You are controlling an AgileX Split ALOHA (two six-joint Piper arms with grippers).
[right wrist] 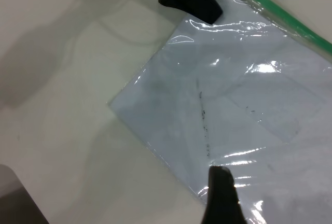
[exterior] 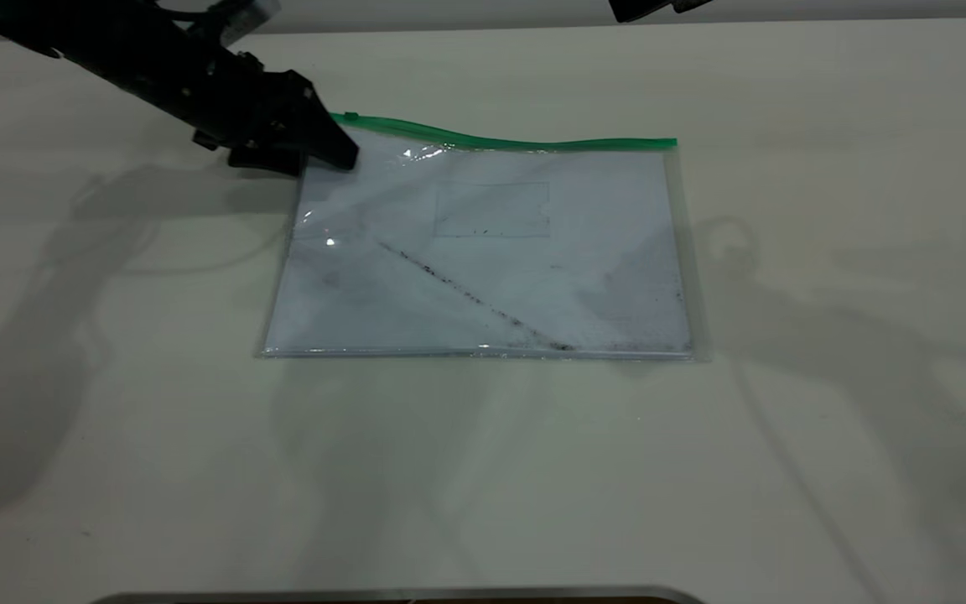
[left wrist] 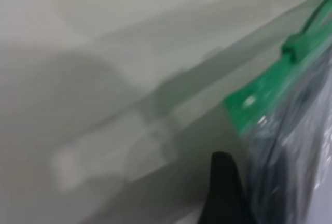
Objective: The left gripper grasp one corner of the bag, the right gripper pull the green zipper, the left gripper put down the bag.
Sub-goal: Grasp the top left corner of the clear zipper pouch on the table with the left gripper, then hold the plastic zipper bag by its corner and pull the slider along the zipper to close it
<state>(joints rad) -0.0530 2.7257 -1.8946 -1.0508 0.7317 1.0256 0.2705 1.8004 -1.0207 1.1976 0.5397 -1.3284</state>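
Observation:
The bag (exterior: 483, 252) lies flat on the white table, a clear pouch holding white sheets, with a dark diagonal smudge and a small card pocket. The green zipper (exterior: 516, 143) runs along its far edge, and the slider tab (exterior: 350, 116) sits at the left end. My left gripper (exterior: 339, 153) is open at the bag's far-left corner, which is raised a little so the green edge ripples. In the left wrist view one finger (left wrist: 223, 187) stands beside the green strip (left wrist: 264, 97). My right gripper is high above the bag's near part; only one finger (right wrist: 222, 198) shows.
Part of the right arm (exterior: 642, 7) shows at the far top edge of the table. The grey rim (exterior: 399, 594) of another object is at the bottom. Bare table (exterior: 827, 294) lies all round the bag.

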